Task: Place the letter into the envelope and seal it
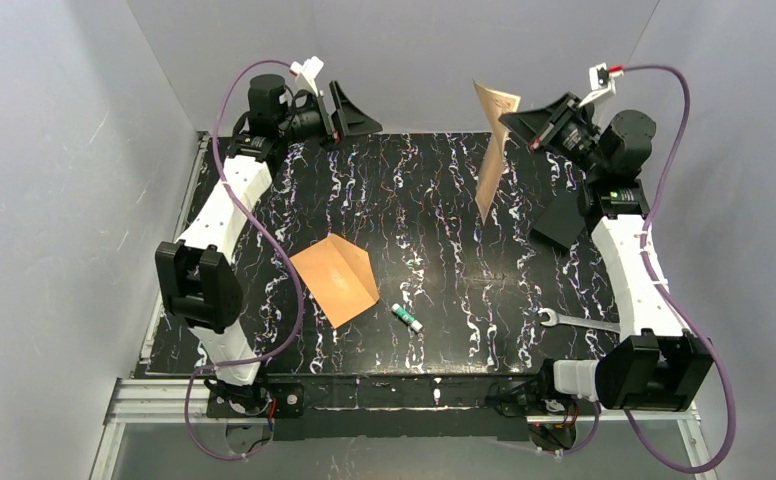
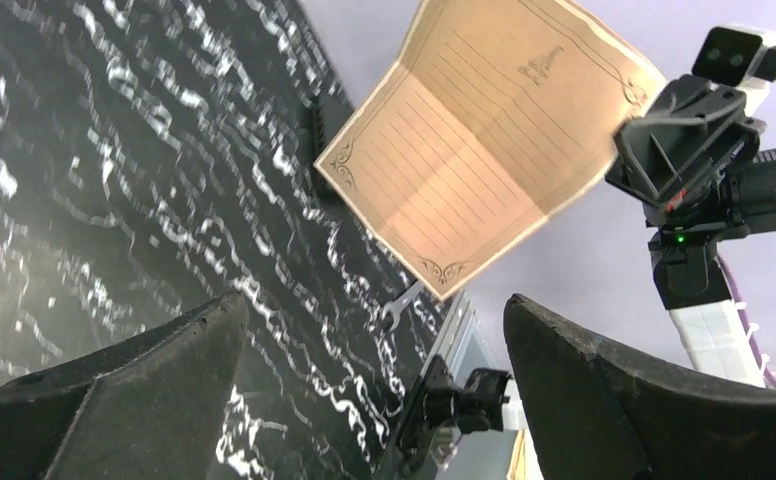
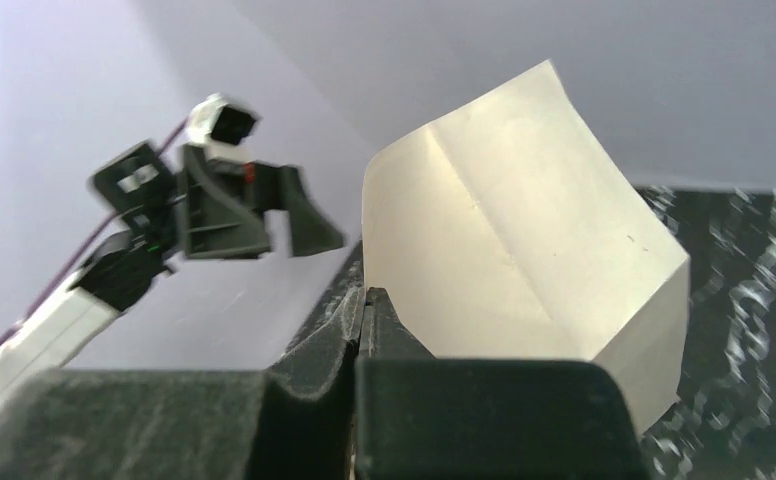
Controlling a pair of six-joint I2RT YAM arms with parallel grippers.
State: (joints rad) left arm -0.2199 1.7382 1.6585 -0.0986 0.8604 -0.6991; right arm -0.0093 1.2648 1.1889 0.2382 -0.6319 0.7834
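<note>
My right gripper is shut on the edge of the letter, a pale tan sheet with an ornate border and fold creases. It hangs in the air over the back right of the table. The letter's printed face shows in the left wrist view, its blank back in the right wrist view, pinched at my right gripper. The orange-brown envelope lies flat on the table, left of centre. My left gripper is open and empty, raised at the back left, its fingers wide apart.
A small white and green tube lies just right of the envelope. A silver wrench lies at the front right near the right arm; it also shows in the left wrist view. Grey walls close in on three sides.
</note>
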